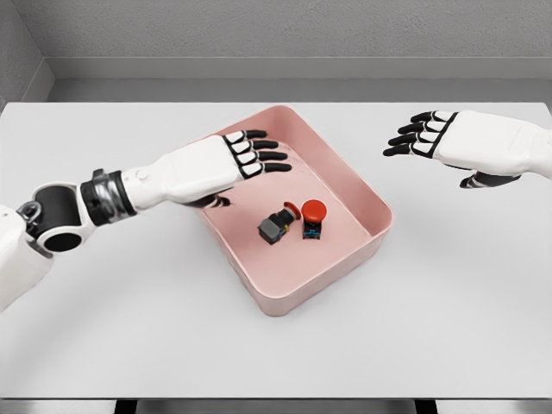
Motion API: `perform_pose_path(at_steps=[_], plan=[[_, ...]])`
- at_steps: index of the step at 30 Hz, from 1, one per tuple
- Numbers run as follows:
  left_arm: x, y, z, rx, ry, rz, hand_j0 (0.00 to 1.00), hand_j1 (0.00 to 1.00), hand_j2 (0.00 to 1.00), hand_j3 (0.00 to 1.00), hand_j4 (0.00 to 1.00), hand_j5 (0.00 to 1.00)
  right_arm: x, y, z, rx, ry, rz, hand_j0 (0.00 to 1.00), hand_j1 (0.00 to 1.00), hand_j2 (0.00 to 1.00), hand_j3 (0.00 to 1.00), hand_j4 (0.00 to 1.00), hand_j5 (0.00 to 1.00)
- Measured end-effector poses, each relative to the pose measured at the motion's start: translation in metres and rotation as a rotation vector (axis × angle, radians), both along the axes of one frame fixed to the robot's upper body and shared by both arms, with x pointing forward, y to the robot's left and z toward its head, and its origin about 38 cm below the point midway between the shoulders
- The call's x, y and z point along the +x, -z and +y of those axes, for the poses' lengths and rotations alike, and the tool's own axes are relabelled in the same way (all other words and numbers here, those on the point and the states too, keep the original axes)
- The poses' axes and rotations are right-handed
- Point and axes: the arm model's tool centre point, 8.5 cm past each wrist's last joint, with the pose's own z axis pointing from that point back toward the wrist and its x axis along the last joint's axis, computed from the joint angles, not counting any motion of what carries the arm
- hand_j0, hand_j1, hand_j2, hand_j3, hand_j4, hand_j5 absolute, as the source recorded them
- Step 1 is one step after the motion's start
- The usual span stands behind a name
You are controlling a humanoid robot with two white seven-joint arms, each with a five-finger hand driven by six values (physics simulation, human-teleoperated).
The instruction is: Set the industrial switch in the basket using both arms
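Center of frame, the pink basket [366, 237] sits on the white tabletop [129, 328] and already holds two switches: one with a red mushroom button [312, 217] standing on a dark base, and a grey-black one [276, 226] tipped on its side just beside it, possibly touching. Both look like rigid, light plastic with smooth caps; best hold is likely across the squarer body, not the rounded button. Left hand [233, 164] hovers over the basket's upper-left rim, fingers extended, holding nothing. Right hand [448, 138], upper right of frame, well clear of the basket, fingers spread, empty. Task looks essentially done.
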Motion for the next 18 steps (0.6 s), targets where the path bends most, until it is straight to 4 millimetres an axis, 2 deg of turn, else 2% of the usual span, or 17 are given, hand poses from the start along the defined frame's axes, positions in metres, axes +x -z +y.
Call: perform_pose_path(at_steps=[10, 13, 15, 18], plan=[[-0.008, -0.028, 0.102, 0.013, -0.143, 0.106, 1.00, 1.00, 1.00, 1.00, 1.00, 1.00, -0.001, 0.004, 0.000, -0.001, 0.000, 0.010, 1.00, 1.00, 1.00, 1.00, 1.00, 1.00], [-0.014, -0.027, 0.124, 0.040, -0.182, 0.135, 1.00, 1.00, 1.00, 1.00, 1.00, 1.00, -0.001, 0.004, 0.000, -0.001, 0.000, 0.010, 1.00, 1.00, 1.00, 1.00, 1.00, 1.00], [-0.020, -0.017, 0.138, 0.065, -0.209, 0.172, 1.00, 1.00, 1.00, 1.00, 1.00, 1.00, -0.001, 0.004, 0.000, -0.001, 0.000, 0.010, 1.00, 1.00, 1.00, 1.00, 1.00, 1.00], [-0.021, -0.021, 0.150, 0.080, -0.233, 0.171, 1.00, 1.00, 1.00, 1.00, 1.00, 1.00, -0.001, 0.004, 0.000, 0.000, 0.000, 0.010, 1.00, 1.00, 1.00, 1.00, 1.00, 1.00]])
